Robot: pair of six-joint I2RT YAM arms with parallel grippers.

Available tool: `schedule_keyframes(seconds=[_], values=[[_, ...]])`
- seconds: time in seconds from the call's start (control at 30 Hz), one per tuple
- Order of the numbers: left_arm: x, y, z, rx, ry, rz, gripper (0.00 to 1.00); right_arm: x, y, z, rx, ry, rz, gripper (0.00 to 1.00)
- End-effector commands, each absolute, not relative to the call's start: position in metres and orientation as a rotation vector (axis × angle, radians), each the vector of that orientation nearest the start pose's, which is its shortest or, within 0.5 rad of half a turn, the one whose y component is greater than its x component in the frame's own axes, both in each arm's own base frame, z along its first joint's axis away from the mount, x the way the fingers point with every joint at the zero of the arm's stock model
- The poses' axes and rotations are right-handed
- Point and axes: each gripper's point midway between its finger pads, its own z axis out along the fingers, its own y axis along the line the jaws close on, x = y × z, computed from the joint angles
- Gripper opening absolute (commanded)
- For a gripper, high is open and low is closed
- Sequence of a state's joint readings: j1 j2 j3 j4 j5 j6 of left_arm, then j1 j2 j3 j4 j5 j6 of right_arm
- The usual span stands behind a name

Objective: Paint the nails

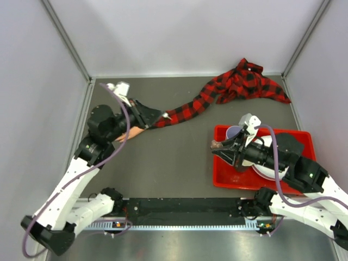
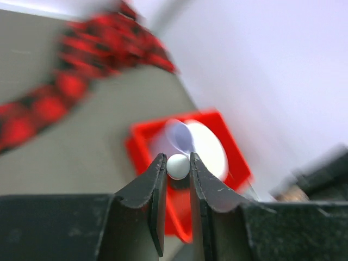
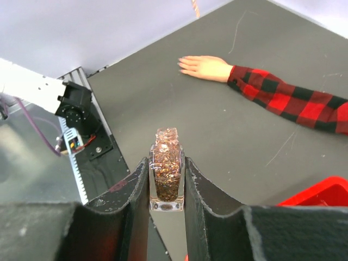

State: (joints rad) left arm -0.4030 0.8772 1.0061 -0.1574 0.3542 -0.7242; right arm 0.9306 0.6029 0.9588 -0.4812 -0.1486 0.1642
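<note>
Grey tabletop (image 1: pixel 179 163) holds the mannequin hand (image 3: pixel 205 67) at far left, its nails (image 3: pixel 182 65) under the left arm (image 1: pixel 70 185). Left gripper (image 1: pixel 162 116), near the plaid sleeve (image 1: pixel 185 111), pinches a nail polish brush by its white cap (image 2: pixel 178 166); right gripper (image 1: pixel 217 147), over the red tray (image 1: pixel 223 176), clamps 1 glittery bottle (image 3: pixel 167 168).

Nails (image 3: pixel 182 65): too small to tell if painted or bare.
Mannequin hand (image 1: pixel 130 134): mostly hidden under left arm (image 1: pixel 103 128) from above.
Plaid sleeve (image 2: pixel 43 106): blurred in left wrist view; cut off at right wrist view's edge.
Red tray (image 2: pixel 138 147): blurred in left wrist view; partly covered by right arm (image 1: pixel 283 157) from above.
</note>
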Motion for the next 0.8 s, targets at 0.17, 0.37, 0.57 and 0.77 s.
schedule_keyframes(seconds=[0.17,0.37,0.57,0.77], values=[[0.183,-0.283,0.44,0.385,1.516,-1.401,0.0,0.106,0.221,0.366,-0.809,1.543,1.028,0.0],[0.157,-0.307,0.449,0.474,1.515,-1.5,0.0,0.104,0.231,0.375,-0.867,1.514,1.054,0.0],[0.144,-0.312,0.455,0.507,1.508,-1.55,0.0,0.102,0.242,0.377,-0.89,1.498,1.099,0.0],[0.137,-0.317,0.46,0.539,1.49,-1.592,0.0,0.104,0.245,0.378,-0.894,1.503,1.096,0.0]])
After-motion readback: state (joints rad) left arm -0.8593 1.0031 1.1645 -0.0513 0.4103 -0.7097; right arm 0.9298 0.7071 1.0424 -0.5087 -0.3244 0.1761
